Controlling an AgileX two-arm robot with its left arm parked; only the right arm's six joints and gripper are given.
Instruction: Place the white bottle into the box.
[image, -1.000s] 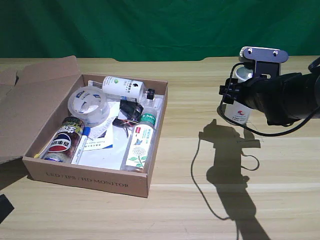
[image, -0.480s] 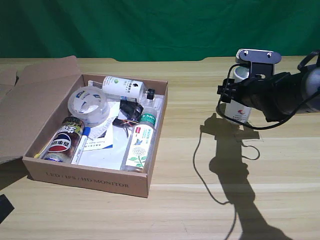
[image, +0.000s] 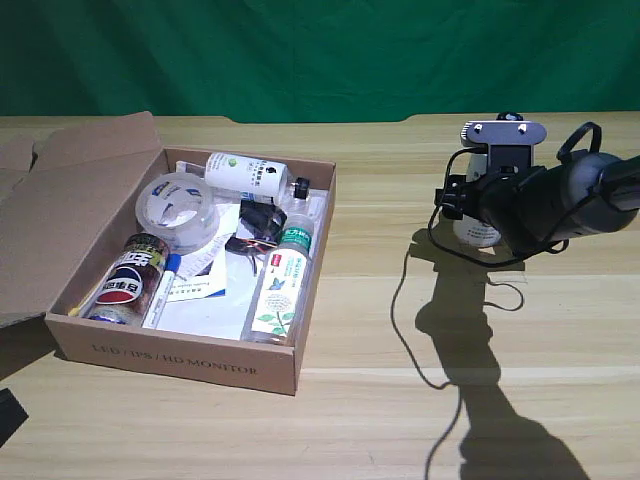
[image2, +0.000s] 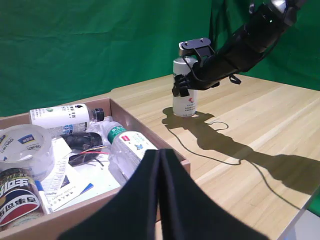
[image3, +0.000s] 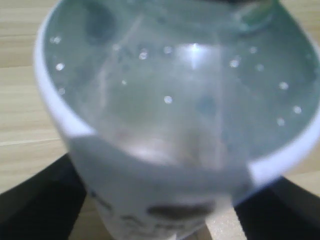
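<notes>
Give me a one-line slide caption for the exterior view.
Right gripper at the upright white bottle on the wooden table, well apart from the cluttered cardboard box.

The exterior view looks down from the front over the whole bench (image: 380, 400), facing the green backdrop (image: 300, 50), with the box (image: 190, 360) toward its left and my right arm (image: 545, 205) toward its right. The left wrist view sits low beside the box, looking across it at that arm. My right wrist view looks down, very close, onto the white bottle (image3: 170, 125).
</notes>
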